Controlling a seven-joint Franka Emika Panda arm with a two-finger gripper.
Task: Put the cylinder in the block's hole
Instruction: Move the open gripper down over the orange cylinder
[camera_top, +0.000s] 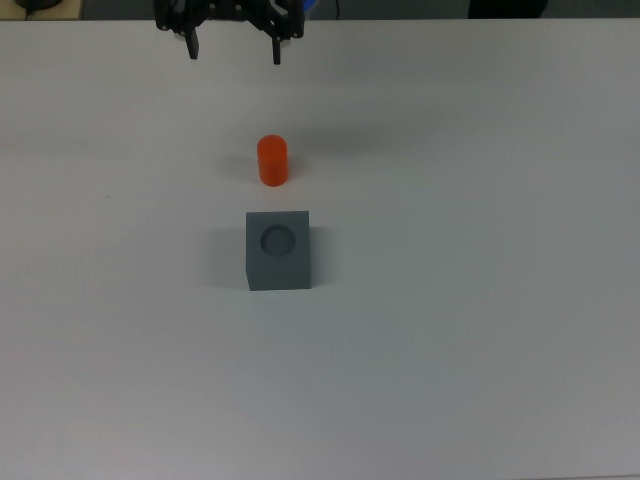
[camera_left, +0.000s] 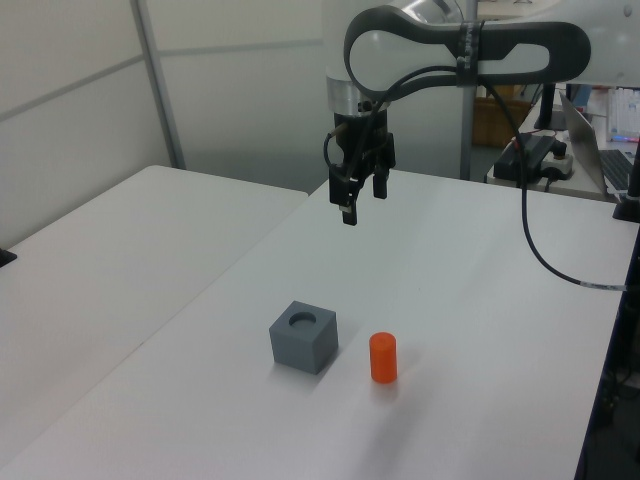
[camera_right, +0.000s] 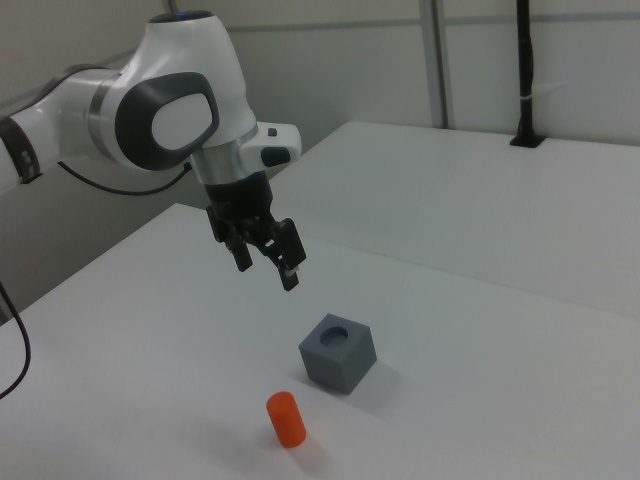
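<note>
The cylinder (camera_top: 272, 161) stands upright on the white table (camera_top: 480, 330), just above frame centre in the top view and at lower centre in the right view. The block (camera_top: 278, 250) sits near it but apart, directly below it in the top view, with the hole (camera_top: 278, 239) facing upward. The gripper (camera_top: 235, 50) hangs in the air at the upper edge of the top view, well apart from both objects; its two fingers are spread wide and hold nothing.

Handling, as a judgement: the cylinder looks small, rigid and light, with a smooth matte skin that may slip under a weak pinch and could topple if nudged from one side. The sound hold is across its curved wall, at or above mid-height, leaving the lower end free to enter the hole. The block appears solid enough to stay put, though a skewed insertion could push it.

Hidden or unclear: the hole's depth cannot be read. The top view cuts off the gripper's upper body. The block's far faces are unseen in every view.
</note>
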